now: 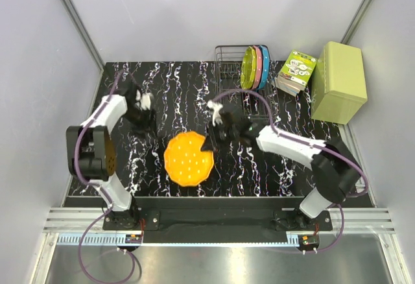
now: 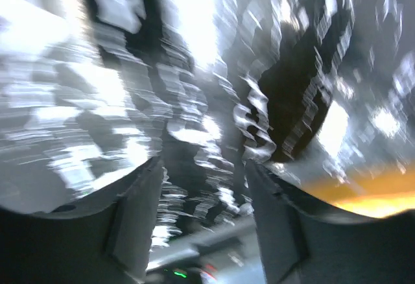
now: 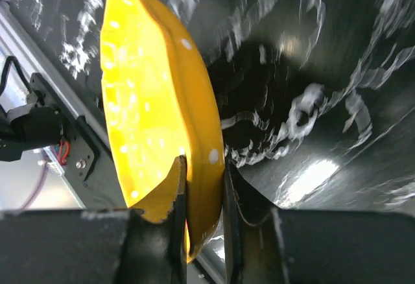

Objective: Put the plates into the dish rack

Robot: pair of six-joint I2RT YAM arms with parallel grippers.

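Note:
The orange plate (image 1: 188, 159) is held up above mid-table in the top view. My right gripper (image 1: 209, 142) is shut on its upper right rim. In the right wrist view the gripper (image 3: 204, 167) pinches the dotted rim of the orange plate (image 3: 149, 102) between both fingers. The dish rack (image 1: 228, 63) stands at the back, holding the yellow-green plate (image 1: 248, 68), the pink plate (image 1: 258, 67) and the blue plate (image 1: 265, 65) on edge. My left gripper (image 1: 142, 112) hovers over the table's left part, apart from the plate. Its wrist view is blurred, and the gripper (image 2: 204, 180) stands open with nothing between the fingers.
A light green box (image 1: 338, 82) stands at the back right. A small green-and-white printed pack (image 1: 296, 71) leans between the box and the rack. The black marbled tabletop (image 1: 162, 89) ends at a metal rail near the arm bases.

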